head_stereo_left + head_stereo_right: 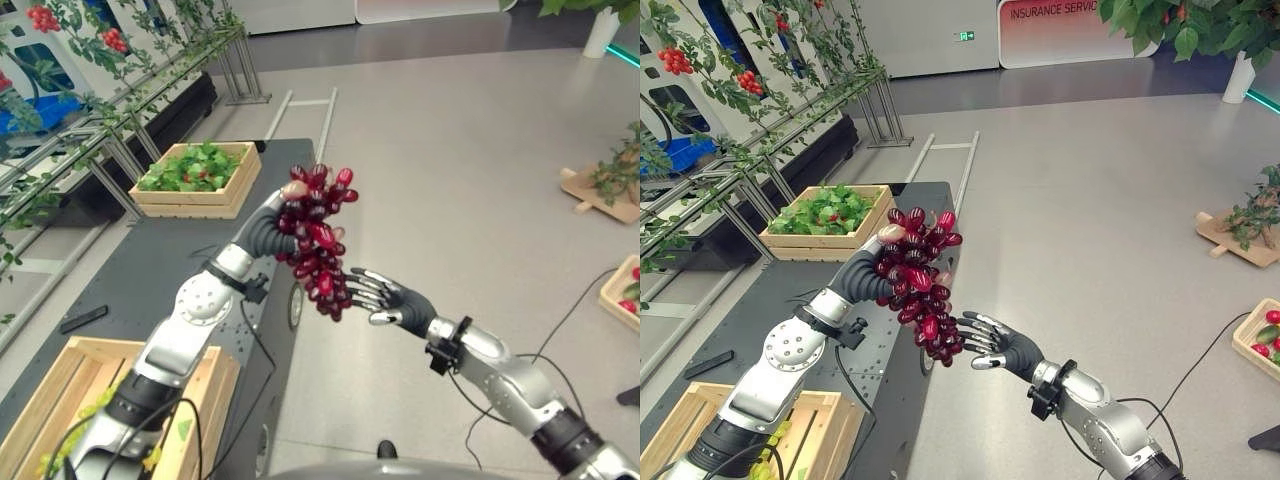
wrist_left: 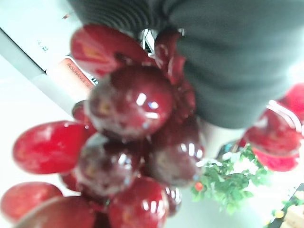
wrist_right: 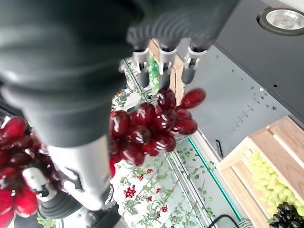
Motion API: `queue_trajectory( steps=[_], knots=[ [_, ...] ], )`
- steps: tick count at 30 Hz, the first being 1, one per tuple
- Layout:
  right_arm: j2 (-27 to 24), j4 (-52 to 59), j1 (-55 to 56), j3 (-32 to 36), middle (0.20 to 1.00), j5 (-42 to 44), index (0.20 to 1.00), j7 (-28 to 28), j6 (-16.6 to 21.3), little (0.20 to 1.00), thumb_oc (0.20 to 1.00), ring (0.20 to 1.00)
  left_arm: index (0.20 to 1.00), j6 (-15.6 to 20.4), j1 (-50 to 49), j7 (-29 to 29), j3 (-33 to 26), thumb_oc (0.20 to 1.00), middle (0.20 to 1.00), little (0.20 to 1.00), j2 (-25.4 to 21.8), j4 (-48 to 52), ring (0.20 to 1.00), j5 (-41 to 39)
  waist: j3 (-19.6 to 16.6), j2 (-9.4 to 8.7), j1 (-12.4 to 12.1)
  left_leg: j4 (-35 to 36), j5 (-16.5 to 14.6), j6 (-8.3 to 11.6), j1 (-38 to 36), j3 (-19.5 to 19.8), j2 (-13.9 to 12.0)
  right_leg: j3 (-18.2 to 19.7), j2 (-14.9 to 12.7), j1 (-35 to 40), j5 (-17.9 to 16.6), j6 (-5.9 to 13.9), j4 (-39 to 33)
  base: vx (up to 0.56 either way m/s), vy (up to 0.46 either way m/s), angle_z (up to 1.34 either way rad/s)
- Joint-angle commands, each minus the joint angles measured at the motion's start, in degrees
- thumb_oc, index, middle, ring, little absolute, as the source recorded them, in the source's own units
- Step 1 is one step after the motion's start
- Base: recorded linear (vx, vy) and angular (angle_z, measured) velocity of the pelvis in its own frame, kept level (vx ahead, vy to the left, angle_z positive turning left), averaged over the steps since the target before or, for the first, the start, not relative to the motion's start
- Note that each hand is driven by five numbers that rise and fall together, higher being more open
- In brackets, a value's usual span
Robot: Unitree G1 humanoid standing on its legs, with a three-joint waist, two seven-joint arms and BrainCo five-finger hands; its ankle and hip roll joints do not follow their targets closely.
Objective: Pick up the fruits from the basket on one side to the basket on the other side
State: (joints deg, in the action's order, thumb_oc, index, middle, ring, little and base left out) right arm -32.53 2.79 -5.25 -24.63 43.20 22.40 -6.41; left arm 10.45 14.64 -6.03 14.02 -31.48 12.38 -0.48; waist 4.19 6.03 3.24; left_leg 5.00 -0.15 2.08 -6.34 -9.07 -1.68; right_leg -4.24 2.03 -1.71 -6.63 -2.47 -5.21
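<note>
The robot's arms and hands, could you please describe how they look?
Both arms are silver-grey, with rounded metal segments and black bands at the joints. The left hand and the right hand each have silver fingers with dark tips; a dark ribbed cover wraps the back of the hand and the wrist. Thin black cables run along the forearms.

We note bright, even indoor light in both eye views; pale floor [image 1: 450, 150] shows soft sheen, shadows weak. Grape bunch [image 1: 320, 240] carries small white highlights. Straight rails and table edges bow slightly toward eye-view borders. In left wrist view, near grapes [image 2: 128, 102] blur with strong glare spots; background washes out white. In right wrist view, dark hand cover [image 3: 61, 52] sits out of focus; slatted crate [image 3: 270, 156] beyond reads fairly clear.
</note>
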Motion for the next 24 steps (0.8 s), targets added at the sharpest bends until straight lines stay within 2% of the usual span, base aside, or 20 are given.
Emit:
queue_trajectory(
  steps=[1, 13, 24],
  knots=[
    [2.27, 4.18, -0.75, 1.06, 1.0, 0.03, 1.0, 0.65, 3.98, 1.0, 1.0, 1.0, 0.2, 3.15, 2.12, 3.25, -1.67, 0.2, 0.2, 0.2, -0.22, 0.62, 0.2, 1.81, -2.91, -3.39, -0.67, -0.16, -0.28, -0.08, 1.27, -0.21, 0.8, 1.24, -4.27, 4.24, 4.75, 9.13, 0.21, 0.0, 0.0, 0.0],
    [2.45, 5.21, -2.44, -1.02, 1.0, -0.32, 1.0, 0.51, 4.45, 1.0, 1.0, 1.0, 0.2, 3.21, 4.95, 3.3, 1.96, 0.2, 0.2, 0.2, 1.27, -0.14, 0.2, 3.5, -2.92, -3.05, -0.4, -0.25, -0.22, -0.23, 1.45, -0.08, 0.93, 1.25, -4.44, 4.01, 4.71, 9.05, 0.21, 0.0, 0.0, 0.0],
    [3.71, 2.57, -4.82, -3.45, 1.0, -2.97, 1.0, -0.6, 5.29, 1.0, 1.0, 1.0, 0.2, 2.9, 7.53, 2.79, 5.71, 0.2, 0.2, 0.2, 3.33, 0.66, 0.2, -0.19, -2.88, -3.05, -0.28, -0.3, -0.39, -0.42, 1.5, 0.28, 1.02, 0.94, -4.53, 4.07, 4.77, 9.01, 0.21, 0.0, 0.0, 0.0]
  ],
)
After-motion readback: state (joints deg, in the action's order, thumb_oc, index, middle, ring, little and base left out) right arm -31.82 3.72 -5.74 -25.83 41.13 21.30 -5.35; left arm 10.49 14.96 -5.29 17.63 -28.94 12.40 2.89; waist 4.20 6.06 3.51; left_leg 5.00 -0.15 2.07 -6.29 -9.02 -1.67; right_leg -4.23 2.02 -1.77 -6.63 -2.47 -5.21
